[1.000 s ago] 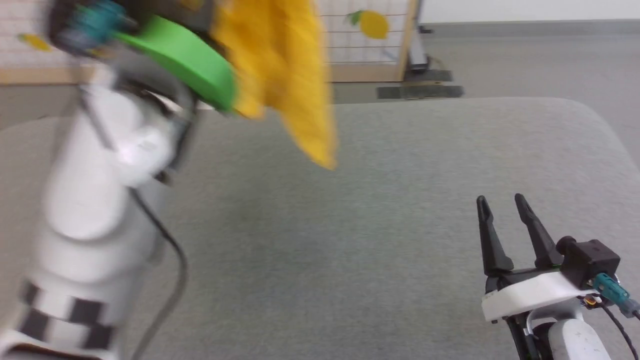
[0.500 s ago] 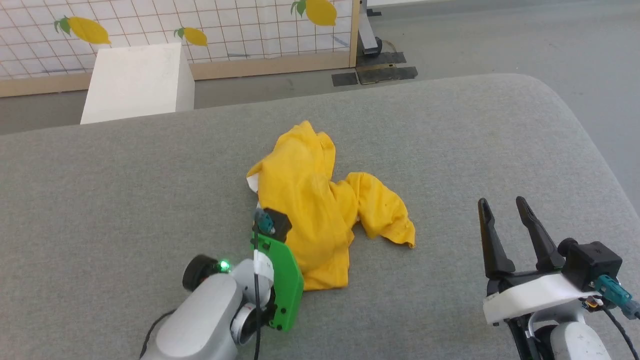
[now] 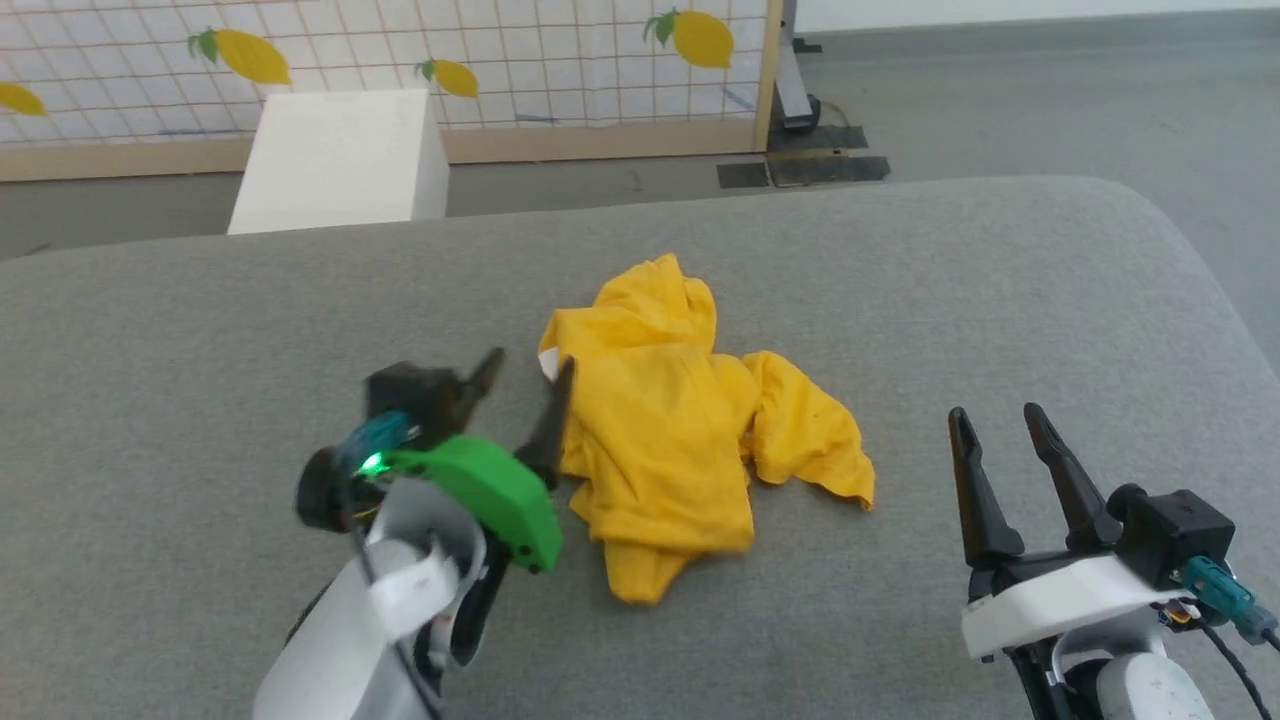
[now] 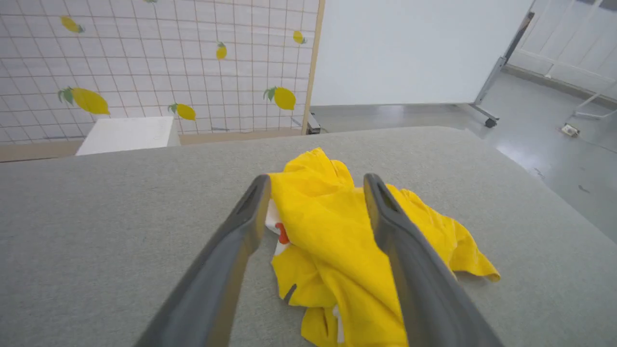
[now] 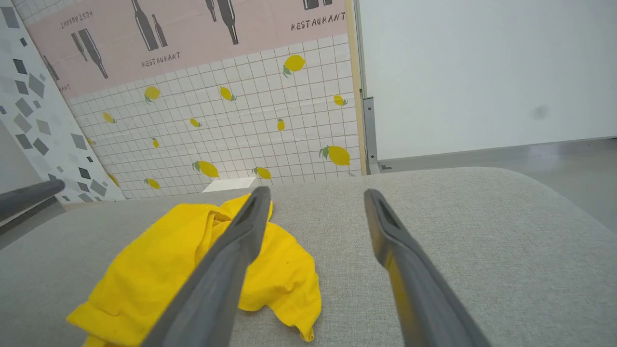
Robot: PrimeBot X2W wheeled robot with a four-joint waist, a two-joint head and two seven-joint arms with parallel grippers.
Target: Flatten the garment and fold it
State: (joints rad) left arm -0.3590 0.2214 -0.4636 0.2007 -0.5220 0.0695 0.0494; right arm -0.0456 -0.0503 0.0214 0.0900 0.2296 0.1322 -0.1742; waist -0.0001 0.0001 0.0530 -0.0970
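Note:
The garment (image 3: 680,420), a bright yellow T-shirt, lies crumpled in a heap in the middle of the grey padded table (image 3: 900,270). A bit of white and red print shows at its left edge in the left wrist view, on the garment (image 4: 337,241). My left gripper (image 3: 525,395) stands open just left of the heap, its fingers apart with nothing between them. My right gripper (image 3: 990,425) is open too, off to the right of the garment (image 5: 183,260) and clear of it. The left gripper (image 4: 315,180) points over the cloth; the right gripper (image 5: 315,195) points past its right edge.
A white box (image 3: 340,160) stands on the floor behind the table's far left edge. Behind it runs a tiled lemon-print screen (image 3: 500,60) with a wooden frame. Grey floor lies beyond the table's rounded right corner (image 3: 1180,220).
The left gripper, raised with the garment hanging from it a second ago, came down, laid it on the table and opened. The right gripper stayed put. The head camera shifted slightly.

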